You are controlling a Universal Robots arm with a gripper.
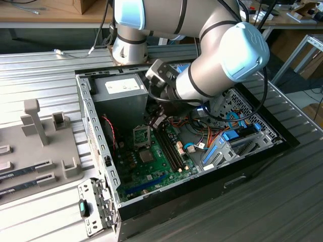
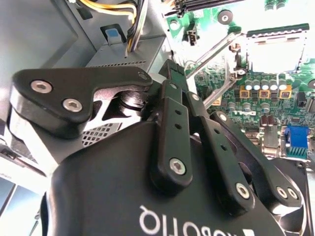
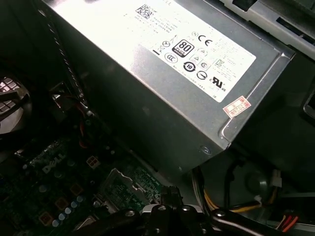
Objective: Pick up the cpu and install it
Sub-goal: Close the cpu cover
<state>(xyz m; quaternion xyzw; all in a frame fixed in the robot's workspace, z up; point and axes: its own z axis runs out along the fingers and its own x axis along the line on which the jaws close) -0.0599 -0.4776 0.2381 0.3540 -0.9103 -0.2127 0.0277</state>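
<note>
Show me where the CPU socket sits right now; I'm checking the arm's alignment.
In the exterior view the CPU socket lies on the green motherboard, just off the pincer toward the exterior view's left, near the grey power supply box.

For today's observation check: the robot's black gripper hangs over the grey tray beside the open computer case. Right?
No. The black gripper hangs over the green motherboard inside the open black computer case, not the grey tray; the exterior view shows it.
</note>
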